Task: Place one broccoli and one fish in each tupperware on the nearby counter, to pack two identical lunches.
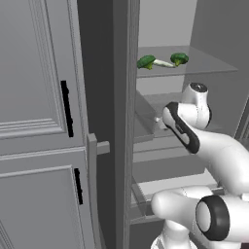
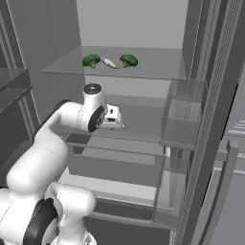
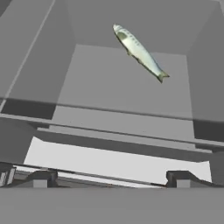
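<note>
One pincer (image 3: 109, 177), jaws spread wide and holding nothing, reaches into an open fridge at the middle shelf (image 2: 143, 119). Ahead of it in the hand view lies a silvery fish (image 3: 139, 51) on that shelf, well apart from the fingertips (image 3: 41, 178). Above, on the upper glass shelf (image 2: 158, 67), sit two broccoli (image 2: 91, 60), (image 2: 128, 60) with a second fish (image 2: 109, 63) between them. The step in hand looks like fetching a fish; next, the pincer likely needs to advance, straddle the fish and close. Neither tupperware nor the surface can be located from here.
</note>
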